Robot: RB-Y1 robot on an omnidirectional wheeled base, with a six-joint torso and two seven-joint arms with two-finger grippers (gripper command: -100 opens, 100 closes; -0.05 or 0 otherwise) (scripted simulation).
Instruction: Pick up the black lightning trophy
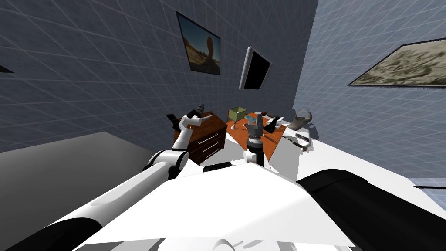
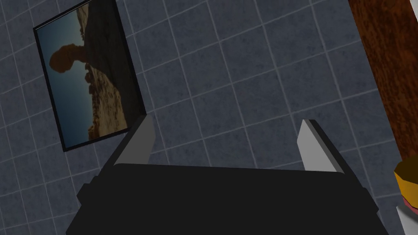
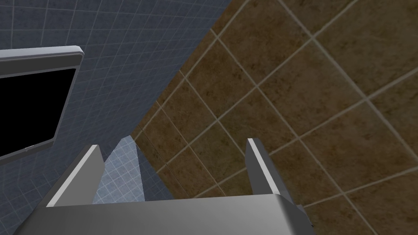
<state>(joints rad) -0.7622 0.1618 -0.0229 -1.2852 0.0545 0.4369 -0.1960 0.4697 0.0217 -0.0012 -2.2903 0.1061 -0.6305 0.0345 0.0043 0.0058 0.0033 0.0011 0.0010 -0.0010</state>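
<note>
Trophy (image 1: pixel 270 125), small and black, stands on the orange tabletop (image 1: pixel 239 135) just beside the raised right claw (image 3: pixel 173 143), whose fingers are spread wide; the left claw (image 2: pixel 226 120) hangs over a wooden dresser (image 1: pixel 209 135), equally wide.

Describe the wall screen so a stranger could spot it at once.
Look at the dark tiled wall ahead, above the orange table. Right of the rock picture hangs the screen. Unlike that dark-framed picture, it has a white frame and a blank black face.
</note>
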